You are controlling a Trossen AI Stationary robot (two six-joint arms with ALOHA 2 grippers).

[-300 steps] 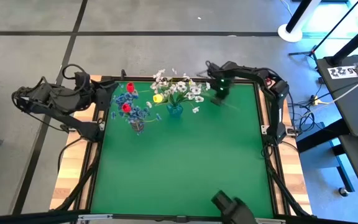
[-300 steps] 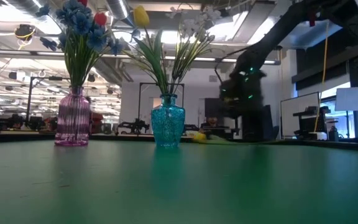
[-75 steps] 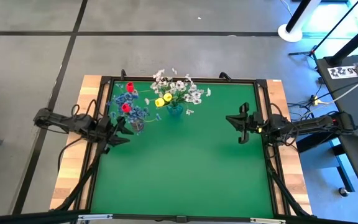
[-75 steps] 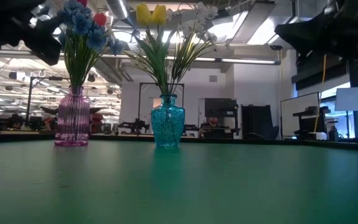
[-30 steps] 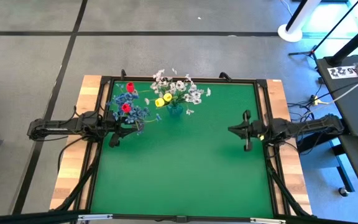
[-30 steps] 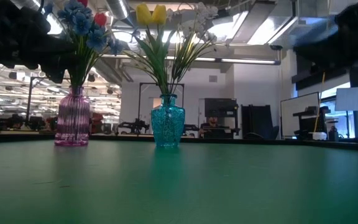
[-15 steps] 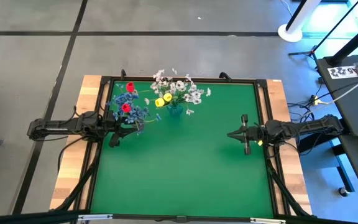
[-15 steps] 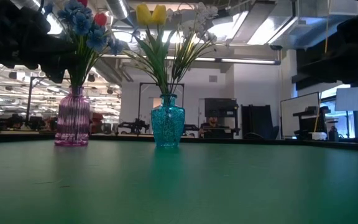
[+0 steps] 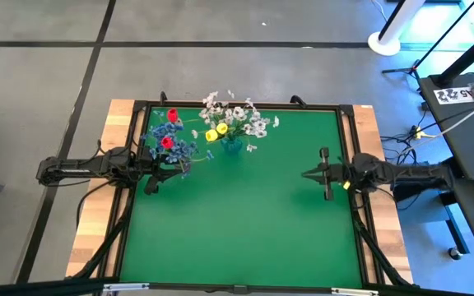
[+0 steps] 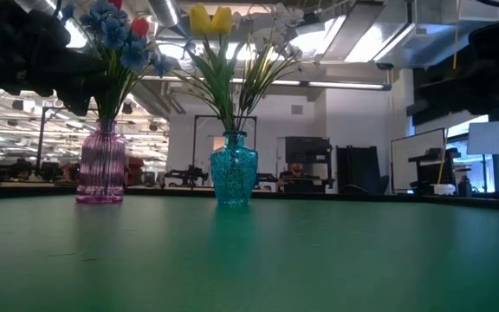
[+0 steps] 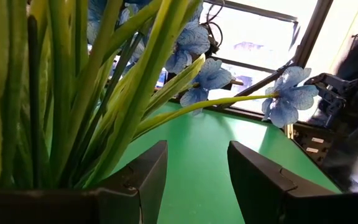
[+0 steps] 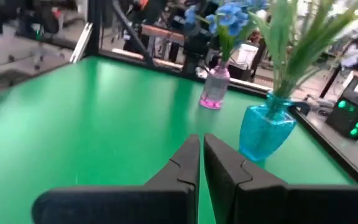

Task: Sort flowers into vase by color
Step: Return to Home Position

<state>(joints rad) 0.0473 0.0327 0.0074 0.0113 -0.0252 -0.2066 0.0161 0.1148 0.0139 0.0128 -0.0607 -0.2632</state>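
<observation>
Both arms reach level inward from the sides of the counter (image 9: 245, 230), the left gripper (image 9: 155, 175) released, fingers apart, just beside the pink vase (image 10: 100, 173) of blue and red flowers (image 10: 115, 35), the right gripper (image 9: 309, 174) clenched on nothing, well apart from the teal vase (image 10: 233, 169) of yellow and white flowers (image 10: 232, 26).
</observation>
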